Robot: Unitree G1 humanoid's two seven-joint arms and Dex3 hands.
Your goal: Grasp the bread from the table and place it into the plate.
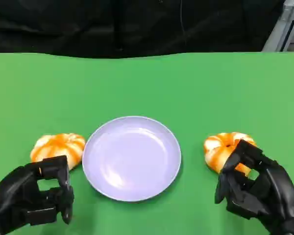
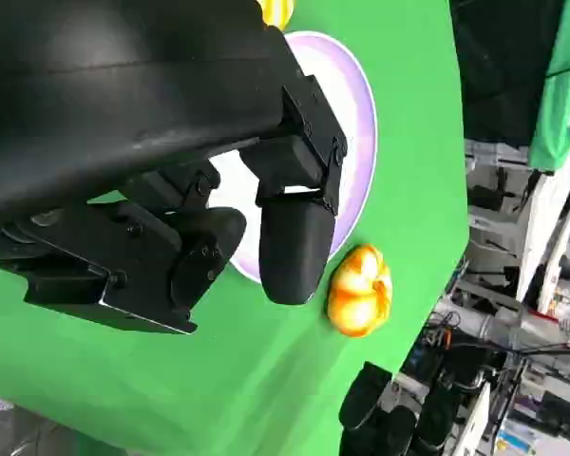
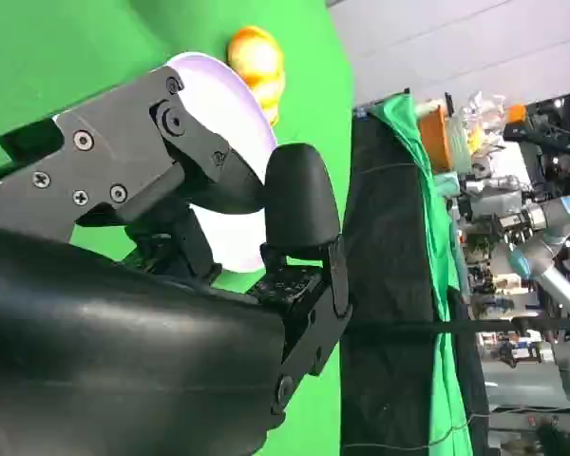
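Note:
A lilac plate [image 1: 132,157] lies in the middle of the green table. One orange-and-white bread bun [image 1: 59,148] sits just left of it, another bun [image 1: 224,148] to its right. My left hand [image 1: 36,196] hovers in front of the left bun, fingers closed and holding nothing. My right hand [image 1: 257,188] is just in front of the right bun, its fingertips overlapping the bun's near edge in the head view. In the left wrist view the right bun [image 2: 359,290] lies apart from the right hand [image 2: 389,418]. The right wrist view has the plate [image 3: 218,104] and the left bun [image 3: 256,62] beyond my fingers [image 3: 299,204].
The green table cloth [image 1: 147,83] stretches bare behind the plate to a black backdrop [image 1: 137,24]. A metal frame [image 1: 284,27] stands at the far right corner. Lab clutter and another robot arm [image 3: 541,237] lie beyond the table's edge.

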